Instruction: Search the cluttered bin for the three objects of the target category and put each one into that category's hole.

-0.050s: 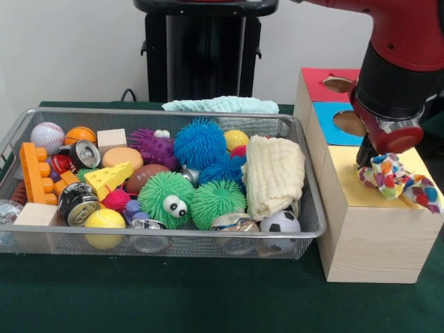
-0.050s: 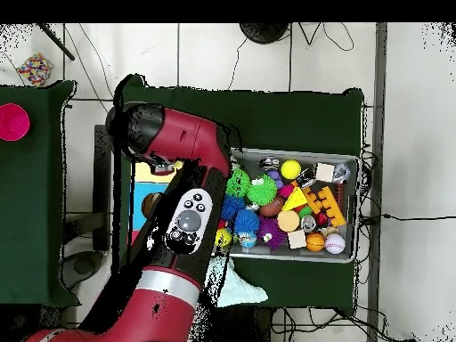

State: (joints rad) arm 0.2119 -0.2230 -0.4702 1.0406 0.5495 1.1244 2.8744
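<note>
colourful patterned cloth [image 1: 397,178] hangs from the pincer [image 1: 375,166] over the yellow top of the wooden sorting box [image 1: 371,232], probably on its way to that section's hole, which i cannot see. pincer looks closed on the cloth, though its tips are buried in fabric. wire bin [image 1: 305,201] of toys sits beside it on the green tabletop [image 1: 208,298].

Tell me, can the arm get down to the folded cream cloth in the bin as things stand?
Probably yes. The cream cloth lies on top at the end of the wire bin nearest the box, with nothing over it. But the tool seems to carry a multicoloured cloth over the yellow section, so it would have to let that go first.
</note>
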